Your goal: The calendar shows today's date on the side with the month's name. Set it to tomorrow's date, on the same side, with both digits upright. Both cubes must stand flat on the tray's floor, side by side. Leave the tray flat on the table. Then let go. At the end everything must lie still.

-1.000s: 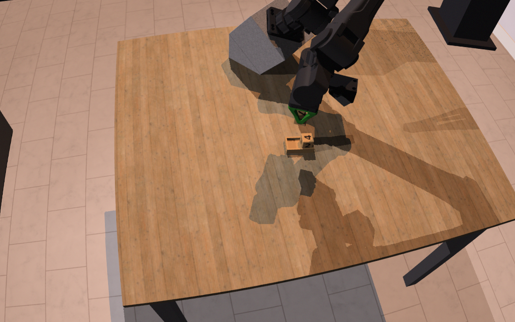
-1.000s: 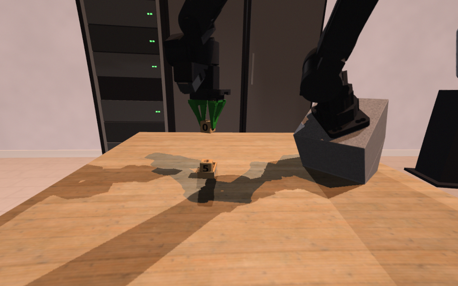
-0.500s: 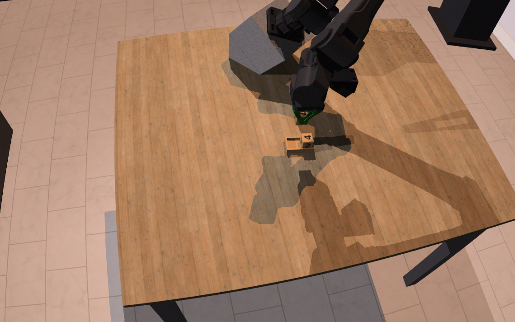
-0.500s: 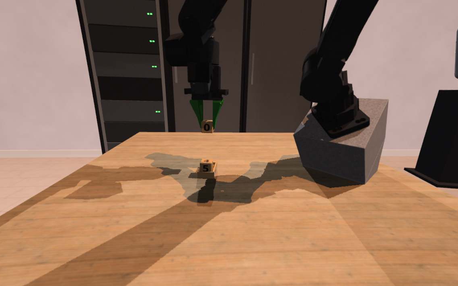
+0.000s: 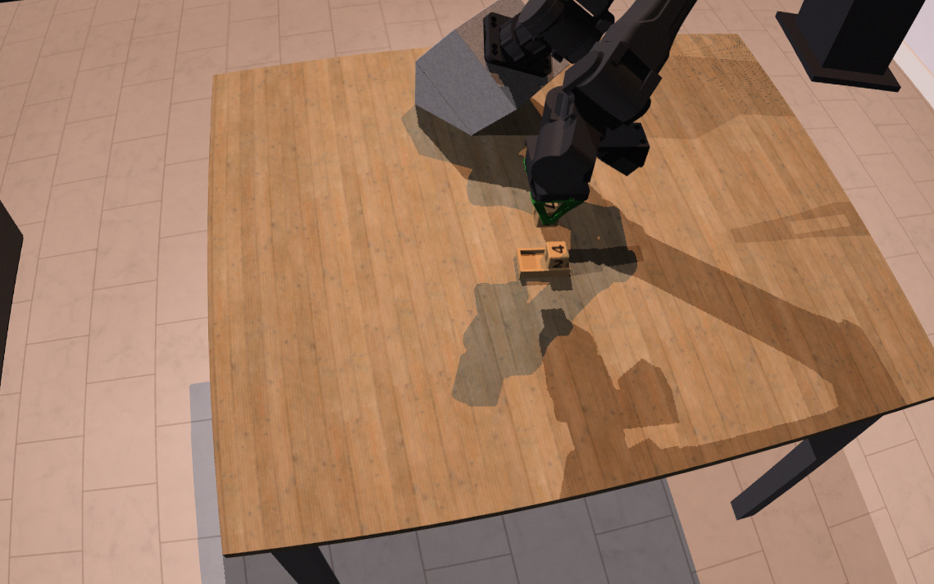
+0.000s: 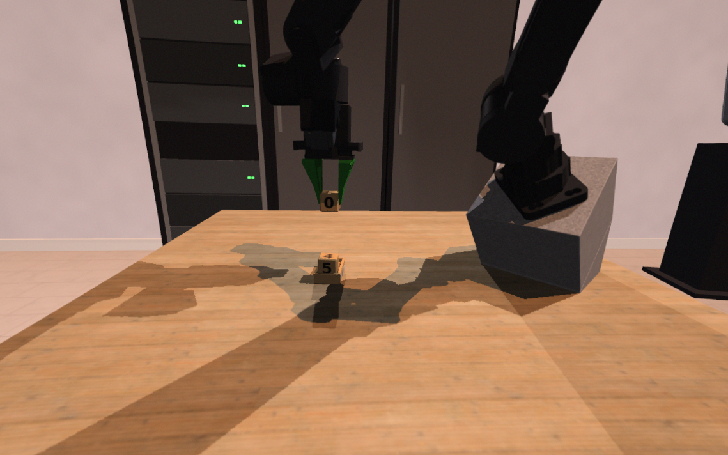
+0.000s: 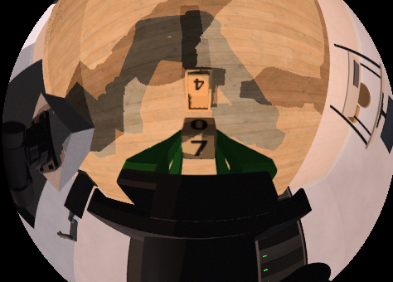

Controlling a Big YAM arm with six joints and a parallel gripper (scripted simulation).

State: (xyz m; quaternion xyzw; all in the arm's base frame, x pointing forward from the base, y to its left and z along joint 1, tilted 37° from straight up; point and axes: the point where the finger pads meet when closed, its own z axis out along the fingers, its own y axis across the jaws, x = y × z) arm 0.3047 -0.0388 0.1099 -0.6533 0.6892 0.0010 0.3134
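Note:
A small wooden tray [image 5: 527, 263] [image 6: 321, 278] [image 7: 200, 101] lies flat near the middle of the table. One number cube [image 5: 556, 254] [image 6: 326, 264] [image 7: 196, 84] stands in the tray's right half, with 4 on top and 5 facing the exterior camera. The tray's other half is empty. My gripper [image 5: 551, 210] [image 6: 330, 192] [image 7: 197, 150], with green fingers, is shut on the second cube [image 6: 329, 200] [image 7: 197, 140]. It holds the cube in the air behind the tray and well above the table. This cube shows 0 towards the exterior camera and 7 in the wrist view. The month side is not readable.
The arm's grey wedge-shaped base block [image 5: 456, 79] [image 6: 536, 248] stands at the table's back edge. A black stand [image 5: 854, 36] [image 6: 717, 225] is off the table's back right corner. A server rack [image 6: 202, 112] stands beyond the far side.

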